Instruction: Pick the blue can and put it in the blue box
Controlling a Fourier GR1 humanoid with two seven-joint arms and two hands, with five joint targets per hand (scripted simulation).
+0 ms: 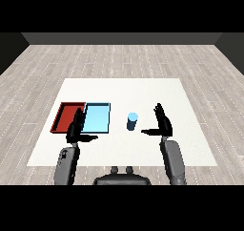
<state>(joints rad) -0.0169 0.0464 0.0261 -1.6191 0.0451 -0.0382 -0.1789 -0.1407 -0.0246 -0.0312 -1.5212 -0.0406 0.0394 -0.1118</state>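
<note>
Red tray is seen at far left on the white table, lying flat. The light blue tray is placed just beside it on the right, edges adjacent. The left hand is held over the near edges of both trays, fingers straight and released, thumb extended toward the right; nothing is grasped. The blue can is observed upright on the table, right of the light blue tray and apart from it. The right hand is positioned near the can on its right, not touching, fingers extended and released, thumb pointed toward the can.
</note>
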